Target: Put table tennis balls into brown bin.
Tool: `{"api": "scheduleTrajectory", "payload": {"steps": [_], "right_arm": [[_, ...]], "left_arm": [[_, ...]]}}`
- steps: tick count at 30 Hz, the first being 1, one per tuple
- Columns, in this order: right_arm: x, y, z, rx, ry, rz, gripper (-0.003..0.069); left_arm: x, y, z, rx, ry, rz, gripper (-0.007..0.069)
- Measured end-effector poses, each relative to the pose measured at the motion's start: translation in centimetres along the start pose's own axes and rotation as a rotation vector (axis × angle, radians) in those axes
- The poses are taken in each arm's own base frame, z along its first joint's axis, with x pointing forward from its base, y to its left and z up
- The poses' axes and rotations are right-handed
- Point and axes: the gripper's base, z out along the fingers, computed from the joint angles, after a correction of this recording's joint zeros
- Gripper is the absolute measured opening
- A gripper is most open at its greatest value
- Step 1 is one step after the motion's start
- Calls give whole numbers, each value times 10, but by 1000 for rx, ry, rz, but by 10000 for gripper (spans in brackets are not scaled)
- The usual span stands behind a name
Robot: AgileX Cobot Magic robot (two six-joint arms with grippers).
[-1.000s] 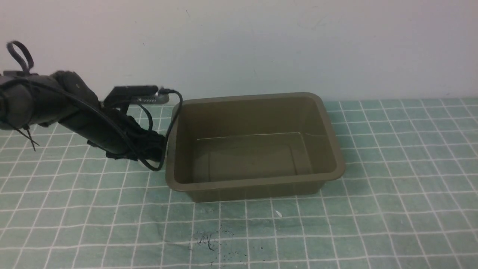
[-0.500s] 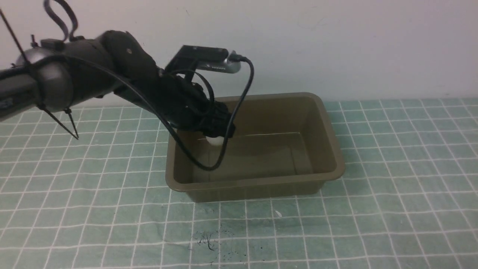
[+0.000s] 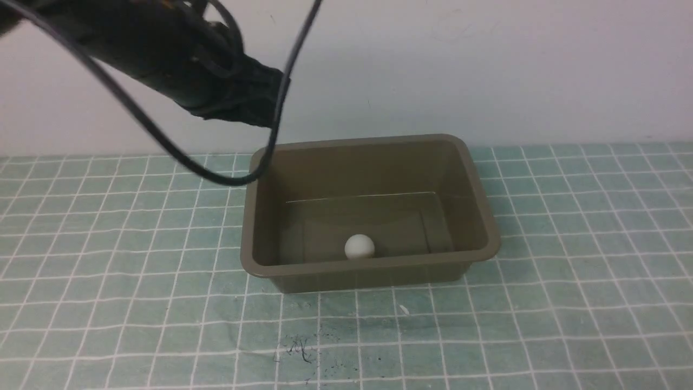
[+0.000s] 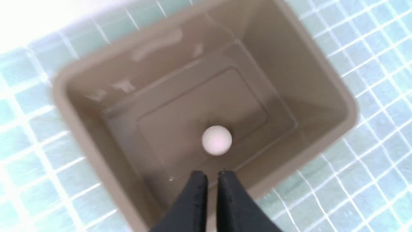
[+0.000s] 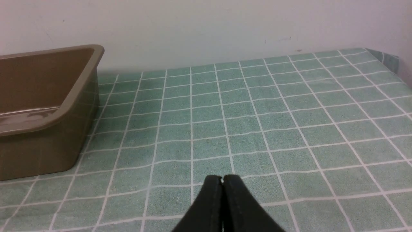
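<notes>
green cloth [image 3: 568, 271] covered the table, soft and faintly wrinkled, ruled with thin white lines into a grid of squares. on its near edge sat a patch of dark scuff marks [image 3: 303, 352], with a small white fleck just beyond them. low over the cloth to the right of the tub, the right gripper [image 5: 222, 180] had its two black, wedge-shaped fingers pressed together on nothing. farther in stood the brown bin [image 3: 373, 265], a rectangular olive-brown plastic tub with rounded corners, a flared rim and glossy inner walls that caught pale streaks of light. the table tennis ball [image 3: 359, 246], a small matte white sphere, lay on the tub's flat floor close to the near wall, roughly midway along it. above the bin's far left corner the left gripper [image 4: 210, 175] pointed down into the tub, its tapered black fingers almost together with only a thin slit between them, clear of the ball. a black cable [image 3: 216, 173] drooped from that arm in a smooth loop to the bin's far left rim. behind everything rose a plain, pale wall [image 3: 487, 65].
</notes>
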Motion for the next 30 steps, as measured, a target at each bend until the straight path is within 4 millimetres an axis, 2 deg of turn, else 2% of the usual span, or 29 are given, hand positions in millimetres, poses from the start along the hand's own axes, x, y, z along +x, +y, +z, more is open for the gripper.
{"api": "scheduleTrajectory", "payload": {"steps": [2, 3, 4, 5, 6, 7, 9, 10, 11, 12, 14, 15, 16, 23, 25, 30], "right_arm": [[0, 0, 0, 0, 0, 14, -11], [0, 0, 0, 0, 0, 14, -11], [0, 0, 0, 0, 0, 19, -11], [0, 0, 0, 0, 0, 21, -11], [0, 0, 0, 0, 0, 21, -11], [0, 0, 0, 0, 0, 22, -11], [0, 0, 0, 0, 0, 22, -11], [0, 0, 0, 0, 0, 22, -11], [0, 0, 0, 0, 0, 20, -11], [0, 0, 0, 0, 0, 20, -11], [0, 0, 0, 0, 0, 18, -11], [0, 0, 0, 0, 0, 18, -11], [0, 0, 0, 0, 0, 18, -11], [0, 0, 0, 0, 0, 18, -11], [0, 0, 0, 0, 0, 18, -11], [0, 0, 0, 0, 0, 19, -11]], "left_arm": [[14, -10, -31, -6, -44, 11, 1], [14, -10, -31, -6, -45, 10, 0], [34, -19, -56, -11, -92, 20, -5], [50, -23, -71, -16, -126, 24, -5], [53, -24, -73, -18, -132, 25, -5], [64, -28, -86, -25, -181, 30, -5], [90, -31, -98, -45, -264, 29, -5], [96, -31, -101, -49, -285, 30, -5], [123, -35, -118, -71, -411, 37, -5], [125, -34, -115, -74, -410, 34, -5], [149, -37, -129, -88, -518, 44, -5], [174, -40, -139, -97, -602, 53, -5], [189, -43, -148, -98, -658, 66, -5], [248, -49, -177, -159, -932, 159, -5], [262, -46, -173, -178, -957, 166, -5], [272, -41, -158, -187, -927, 145, -5]]}}
